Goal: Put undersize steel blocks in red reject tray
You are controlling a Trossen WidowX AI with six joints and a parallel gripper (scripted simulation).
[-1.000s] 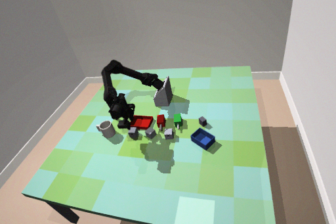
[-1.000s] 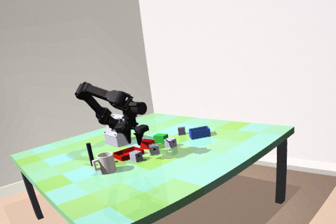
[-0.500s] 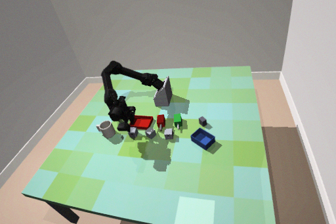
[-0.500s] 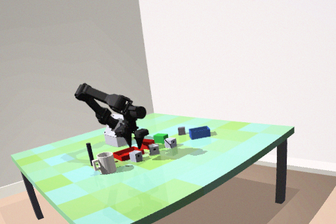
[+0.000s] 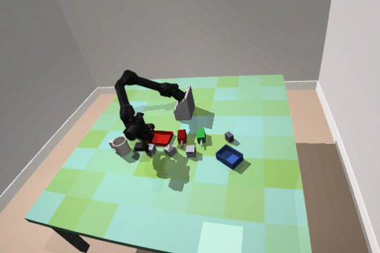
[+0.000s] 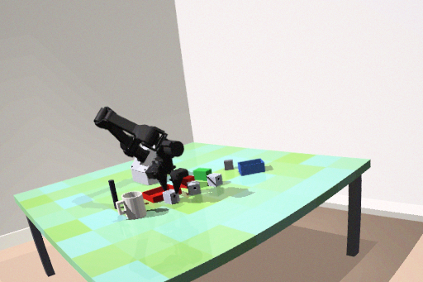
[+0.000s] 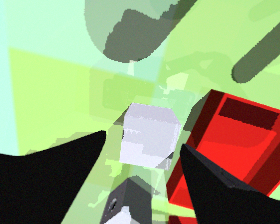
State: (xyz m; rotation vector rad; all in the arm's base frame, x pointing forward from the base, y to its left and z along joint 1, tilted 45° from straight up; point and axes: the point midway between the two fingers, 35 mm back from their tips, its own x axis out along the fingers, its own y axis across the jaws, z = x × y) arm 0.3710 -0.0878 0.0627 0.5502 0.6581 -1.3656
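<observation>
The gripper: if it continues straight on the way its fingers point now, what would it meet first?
Probably the steel block nearest the mug; it shows between the open gripper's fingertips. The remaining depth is unclear.

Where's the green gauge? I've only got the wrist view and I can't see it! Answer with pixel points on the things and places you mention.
Observer: The green gauge (image 5: 200, 133) (image 6: 202, 174) is down on the table, near the red one (image 5: 182, 136) (image 6: 188, 181).

Operator: Does the pale block in the middle of my picture have a hole? I can't see any.

Observer: Yes. The exterior view shows a dark hole in one side of that block (image 5: 151, 149) (image 6: 170, 197) (image 7: 150, 135).

Operator: Is there another tray besides my red one?

Observer: Yes, a blue tray (image 5: 219, 156) (image 6: 251, 169), beyond the green gauge from the red one.
</observation>
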